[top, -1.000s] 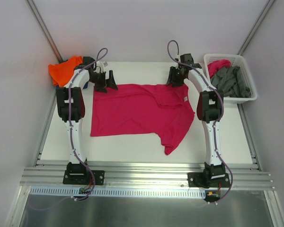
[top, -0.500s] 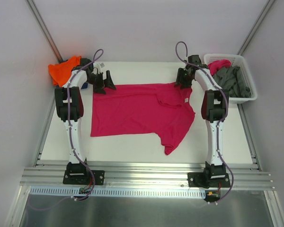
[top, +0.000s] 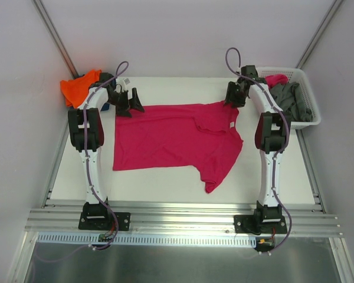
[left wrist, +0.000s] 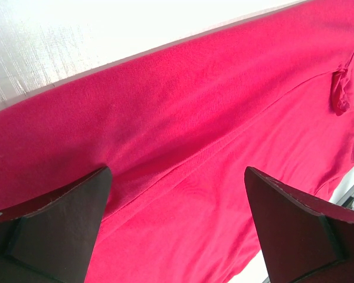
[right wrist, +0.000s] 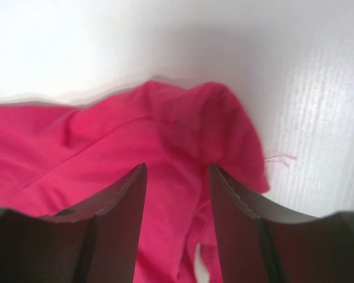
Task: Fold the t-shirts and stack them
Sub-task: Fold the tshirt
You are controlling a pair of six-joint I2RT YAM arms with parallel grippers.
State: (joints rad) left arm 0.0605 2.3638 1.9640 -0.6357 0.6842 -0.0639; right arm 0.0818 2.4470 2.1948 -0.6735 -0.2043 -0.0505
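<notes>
Magenta t-shirt is lying spread flat on the bench, one sleeve pointing nearward; left jaws are gaping wide, right jaws standing half-apart above it.

No legible txt; tag on pink t-shirt unreadable.

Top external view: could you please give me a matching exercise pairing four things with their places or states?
1. magenta t-shirt
2. orange t-shirt
3. grey t-shirts
4. left gripper

A. piled in the white basket
B. open, above the magenta t-shirt's far edge
C. spread flat in the middle
D. bunched in the far left corner

Pairs: 1-C, 2-D, 3-A, 4-B
</notes>
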